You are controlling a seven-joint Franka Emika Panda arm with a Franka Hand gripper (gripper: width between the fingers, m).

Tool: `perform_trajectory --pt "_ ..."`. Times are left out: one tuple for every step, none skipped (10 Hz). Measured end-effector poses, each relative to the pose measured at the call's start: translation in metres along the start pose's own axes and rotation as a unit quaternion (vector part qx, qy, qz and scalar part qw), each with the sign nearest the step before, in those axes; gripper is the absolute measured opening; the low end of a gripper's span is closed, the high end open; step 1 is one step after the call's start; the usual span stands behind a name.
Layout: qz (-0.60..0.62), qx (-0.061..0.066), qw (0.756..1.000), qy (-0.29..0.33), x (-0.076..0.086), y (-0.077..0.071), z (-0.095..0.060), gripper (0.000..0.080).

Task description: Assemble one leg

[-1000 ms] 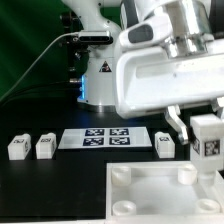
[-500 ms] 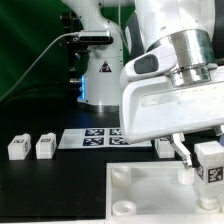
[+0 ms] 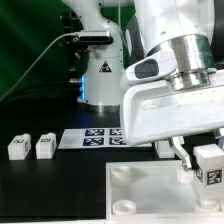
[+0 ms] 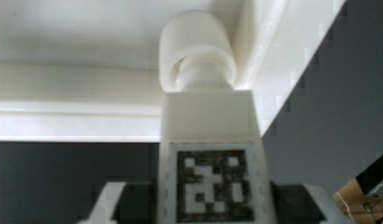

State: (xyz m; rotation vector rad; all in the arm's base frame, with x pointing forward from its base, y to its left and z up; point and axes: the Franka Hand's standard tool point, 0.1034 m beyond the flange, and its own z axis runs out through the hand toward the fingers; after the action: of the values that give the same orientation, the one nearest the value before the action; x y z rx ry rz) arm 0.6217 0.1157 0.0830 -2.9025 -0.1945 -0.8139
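Over on the exterior view's right, the big white arm hangs low. Its pincer (image 3: 203, 158) is squeezed tight on the leg (image 3: 209, 167). The leg stands upright with its tag facing out, just above a near corner of the big white panel (image 3: 150, 200), near a round socket (image 3: 186, 173). Two spare legs (image 3: 17, 148) sit side by side on the black tabletop (image 3: 50, 190) at the exterior view's left, with the marker board (image 3: 88, 139) beside them.

Up close in the wrist view, the leg (image 4: 213, 120) fills the middle. A pale finger (image 4: 117, 202) presses on each side of it. The white panel (image 4: 81, 50) lies behind.
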Motion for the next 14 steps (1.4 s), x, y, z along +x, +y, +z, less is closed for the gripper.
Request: perform_trajectory --pt "0.001 -0.001 1.000 0.007 0.0000 0.0008 0.0014 0.0290" --pt "0.003 -0.003 1.000 0.010 -0.0044 0.0023 0.0059 0.0290" --pt "0.005 -0.004 1.000 0.020 -0.0033 0.0026 0.0066 0.0290" --pt "0.007 -0.005 1.000 0.024 -0.0035 0.0026 0.0066 0.0290" --pt "0.009 -0.005 1.000 0.024 -0.0035 0.0026 0.0066 0.0290" --pt "0.009 -0.005 1.000 0.024 -0.0034 0.0026 0.0066 0.0290" --pt "0.011 -0.005 1.000 0.022 -0.0031 0.0024 0.0066 0.0290" --pt "0.021 -0.007 1.000 0.021 -0.0028 0.0022 0.0065 0.0290" --pt "0.025 -0.009 0.999 0.021 -0.0028 0.0023 0.0065 0.0290" --pt "0.025 -0.009 0.999 0.021 -0.0030 0.0028 0.0066 0.0341" --pt "0.025 -0.009 0.999 0.021 -0.0031 0.0028 0.0067 0.0341" --pt "0.025 -0.009 0.999 0.021 -0.0032 0.0029 0.0067 0.0511" --pt "0.025 -0.009 0.999 0.021 -0.0032 0.0029 0.0067 0.0605" --pt "0.025 -0.009 0.999 0.021 -0.0032 0.0029 0.0067 0.0605"
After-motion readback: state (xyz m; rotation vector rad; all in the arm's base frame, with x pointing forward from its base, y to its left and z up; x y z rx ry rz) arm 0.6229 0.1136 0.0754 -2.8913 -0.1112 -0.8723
